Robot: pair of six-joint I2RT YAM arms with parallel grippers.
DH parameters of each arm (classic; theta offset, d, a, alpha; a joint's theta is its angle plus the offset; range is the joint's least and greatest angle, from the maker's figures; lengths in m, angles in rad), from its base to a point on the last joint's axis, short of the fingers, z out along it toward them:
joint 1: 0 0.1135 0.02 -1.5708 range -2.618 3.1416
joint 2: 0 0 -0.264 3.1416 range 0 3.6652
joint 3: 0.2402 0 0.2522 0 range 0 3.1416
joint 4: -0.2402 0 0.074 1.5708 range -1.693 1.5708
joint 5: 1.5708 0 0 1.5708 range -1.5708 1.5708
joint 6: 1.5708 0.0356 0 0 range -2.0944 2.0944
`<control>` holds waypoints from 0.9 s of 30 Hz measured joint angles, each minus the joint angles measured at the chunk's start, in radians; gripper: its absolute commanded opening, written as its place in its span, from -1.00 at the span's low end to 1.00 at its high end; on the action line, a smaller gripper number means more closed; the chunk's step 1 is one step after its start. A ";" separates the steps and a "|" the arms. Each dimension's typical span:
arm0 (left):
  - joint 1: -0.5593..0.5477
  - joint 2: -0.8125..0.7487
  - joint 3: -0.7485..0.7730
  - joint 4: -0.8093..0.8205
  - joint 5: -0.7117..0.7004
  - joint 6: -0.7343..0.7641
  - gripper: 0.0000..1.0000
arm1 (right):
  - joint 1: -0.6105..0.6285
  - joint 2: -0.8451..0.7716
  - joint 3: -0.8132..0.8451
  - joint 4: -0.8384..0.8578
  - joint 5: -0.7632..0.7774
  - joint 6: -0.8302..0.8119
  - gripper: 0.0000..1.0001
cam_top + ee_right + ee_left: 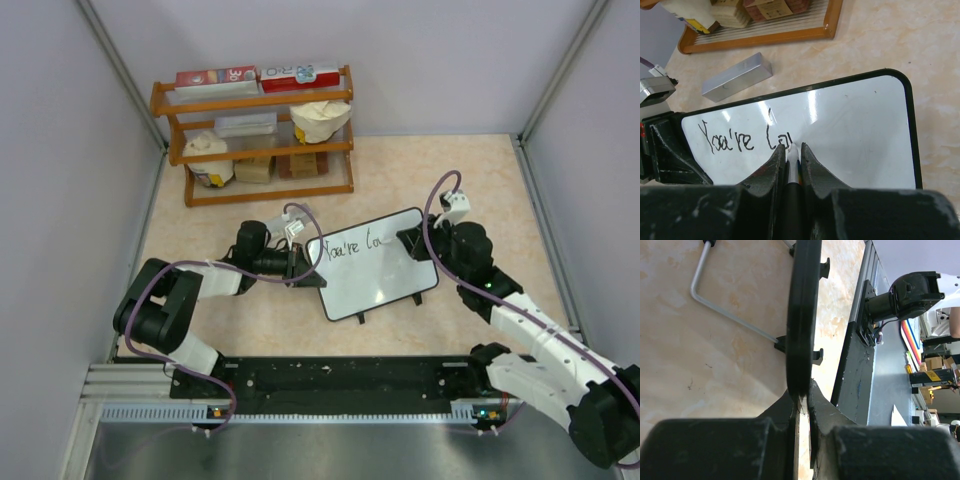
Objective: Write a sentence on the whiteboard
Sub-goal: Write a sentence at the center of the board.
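Note:
The whiteboard (372, 265) stands tilted on its black feet mid-table; it also shows in the right wrist view (855, 135). The sentence (352, 246) reads "You're Lo" in black script, with a further short stroke in the right wrist view (742, 140). My left gripper (308, 262) is shut on the whiteboard's left edge, seen edge-on in the left wrist view (802, 315), jaws closed around the frame (802, 395). My right gripper (791, 150) is shut on a marker (792, 165), its tip touching the board just right of the last stroke.
A wooden rack (260, 140) with boxes and bags stands at the back left. A silver metal block (737, 76) lies on the table behind the board. The board's wire stand (725, 310) rests on the table. Grey walls enclose three sides.

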 measured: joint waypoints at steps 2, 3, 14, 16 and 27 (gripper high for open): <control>0.000 0.000 0.000 0.000 0.000 0.000 -1.00 | 0.000 0.000 -0.001 0.000 0.000 0.000 -1.00; 0.000 0.000 0.000 0.000 0.000 0.000 -1.00 | 0.000 0.000 -0.001 0.000 0.000 0.000 -1.00; 0.000 0.000 0.000 0.000 0.000 0.000 -1.00 | 0.000 0.000 -0.001 0.000 0.001 -0.002 -1.00; 0.000 0.000 0.000 0.000 0.000 0.000 -1.00 | 0.000 0.000 0.000 0.000 0.001 -0.002 -1.00; 0.000 0.000 0.000 -0.001 -0.002 -0.002 -1.00 | 0.000 0.023 0.021 0.001 0.006 0.001 -1.00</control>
